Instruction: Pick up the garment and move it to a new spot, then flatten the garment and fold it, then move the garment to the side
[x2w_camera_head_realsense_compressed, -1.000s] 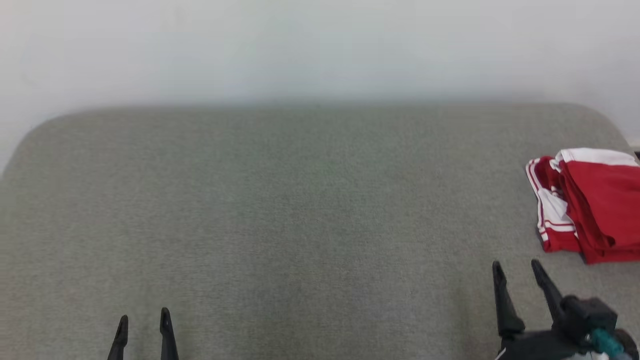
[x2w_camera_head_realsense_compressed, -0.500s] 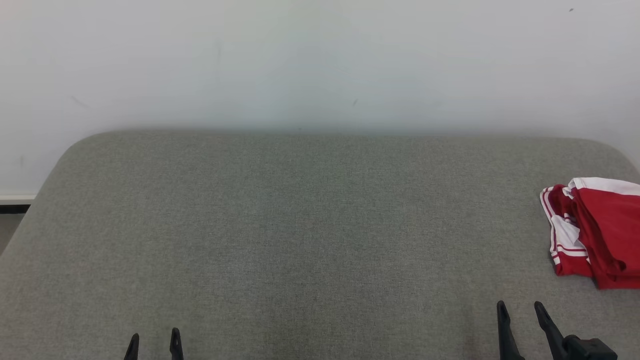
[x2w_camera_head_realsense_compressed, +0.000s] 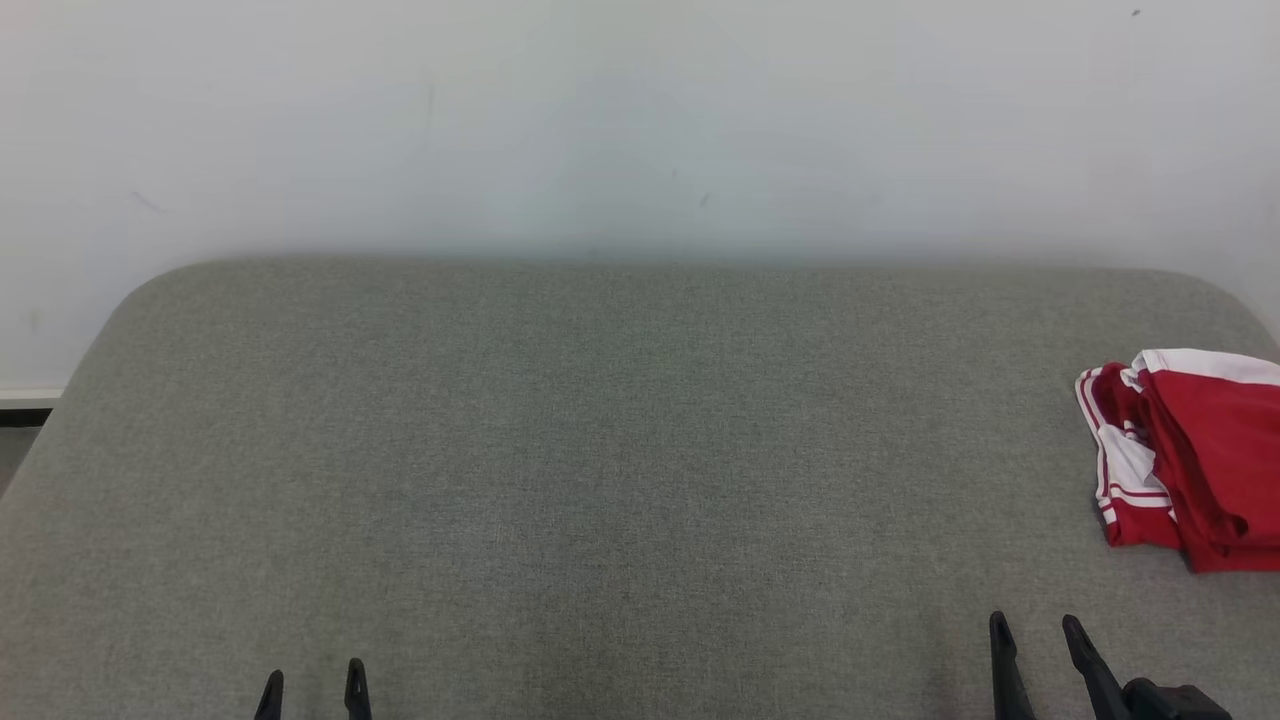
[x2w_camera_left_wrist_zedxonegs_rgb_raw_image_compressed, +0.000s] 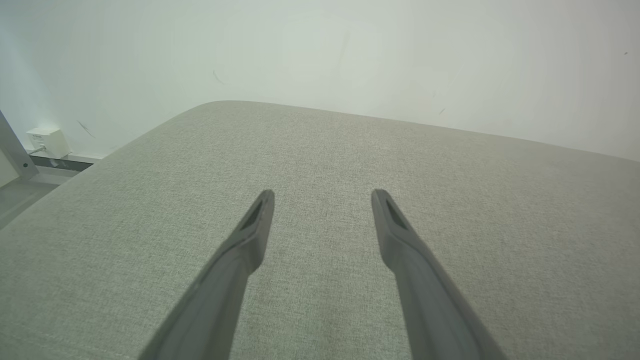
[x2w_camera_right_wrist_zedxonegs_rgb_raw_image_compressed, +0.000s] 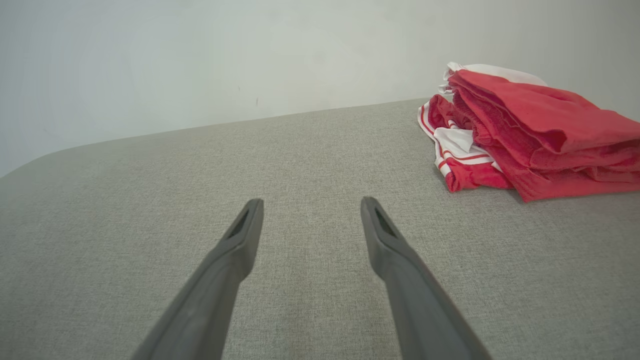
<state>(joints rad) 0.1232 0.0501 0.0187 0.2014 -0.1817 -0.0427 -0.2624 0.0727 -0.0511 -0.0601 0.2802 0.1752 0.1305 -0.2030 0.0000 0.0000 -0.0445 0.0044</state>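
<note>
Left gripper (x2w_camera_head_realsense_compressed: 313, 675) and right gripper (x2w_camera_head_realsense_compressed: 1034, 622) hover low over a grey upholstered surface (x2w_camera_head_realsense_compressed: 600, 450), each with its two long dark fingers spread wide and holding nothing, the left at the surface's near-left stretch and the right at its near-right. Behind the surface's far edge rises a plain white wall (x2w_camera_head_realsense_compressed: 640, 120) marked by a few faint scuffs. Past the surface's far-left rounded corner, a pale baseboard (x2w_camera_head_realsense_compressed: 30, 397) runs along the foot of the wall. The left wrist view shows a small white box (x2w_camera_left_wrist_zedxonegs_rgb_raw_image_compressed: 47, 141) mounted low on the wall beyond that corner, a slanted grey metal bar (x2w_camera_left_wrist_zedxonegs_rgb_raw_image_compressed: 12, 155) beside it, and a patch of grey floor (x2w_camera_left_wrist_zedxonegs_rgb_raw_image_compressed: 15, 197) below. The surface's far corners are rounded, and its broad middle is an unbroken run of woven grey fabric from the near edge to the far edge. A red-and-white garment (x2w_camera_head_realsense_compressed: 1190, 460) lies bunched in stacked folds at the surface's right edge, its red layers uppermost and a white, red-striped section toward the surface's middle; the head view cuts off its right side. The garment rests farther along the surface than the right gripper and off to its right, apart from the fingertips, with bare fabric between them. The left gripper sits well apart from the garment, across the surface's width.
</note>
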